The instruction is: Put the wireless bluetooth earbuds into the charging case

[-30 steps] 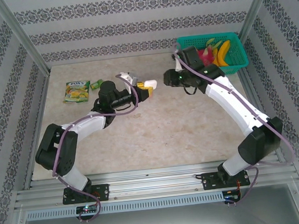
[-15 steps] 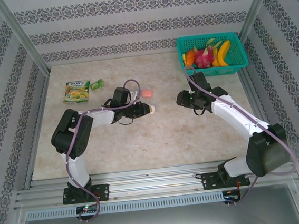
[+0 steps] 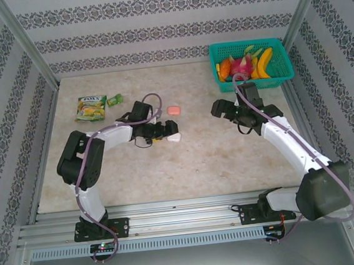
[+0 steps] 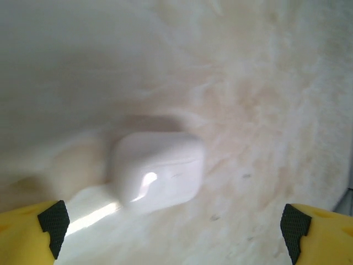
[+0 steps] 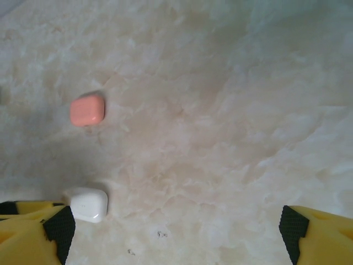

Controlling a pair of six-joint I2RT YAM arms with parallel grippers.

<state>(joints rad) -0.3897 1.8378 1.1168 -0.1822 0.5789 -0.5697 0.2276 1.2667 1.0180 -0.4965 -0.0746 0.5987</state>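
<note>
Where patterned walls (image 3: 166, 21) rise, a marbled table (image 3: 211, 160) spreads.

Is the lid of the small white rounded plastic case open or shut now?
Shut. The small white rounded plastic case shows a smooth closed shell with only a thin seam line; no hollow inside is visible.

It's a lab cell (aluminium frame (image 3: 185, 218), wallpapered)
</note>
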